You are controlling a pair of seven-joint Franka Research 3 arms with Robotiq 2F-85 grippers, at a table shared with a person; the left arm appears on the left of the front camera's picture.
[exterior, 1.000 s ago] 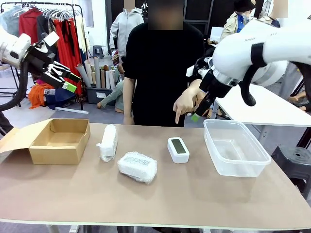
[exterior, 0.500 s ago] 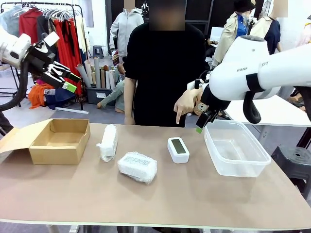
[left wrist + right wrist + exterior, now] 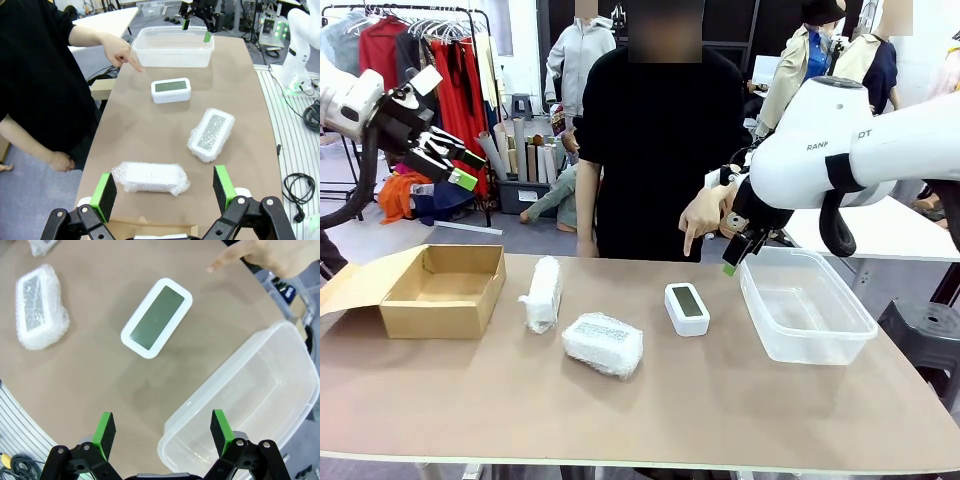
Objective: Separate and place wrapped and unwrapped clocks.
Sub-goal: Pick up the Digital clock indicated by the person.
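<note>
Sorting is not yet begun: the left wrapped clock (image 3: pixel 542 294), the nearer wrapped clock (image 3: pixel 603 344) and the bare clock (image 3: pixel 687 307) lie mid-frame on the desk (image 3: pixel 720 410), none in the cardboard box (image 3: pixel 440 318) at left or the plastic tub (image 3: pixel 790 350) at right, while the left claw (image 3: pixel 162 192) and right claw (image 3: pixel 162 427) hang spread wide, holding nothing.

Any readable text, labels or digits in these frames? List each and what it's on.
"RANK" and "OT": fragments of grey lettering on the right arm, the rest hidden.
Unwrapped clock: screen blank, no digits.
Wrapped clocks, cardboard box, plastic bin: no print to read.
</note>
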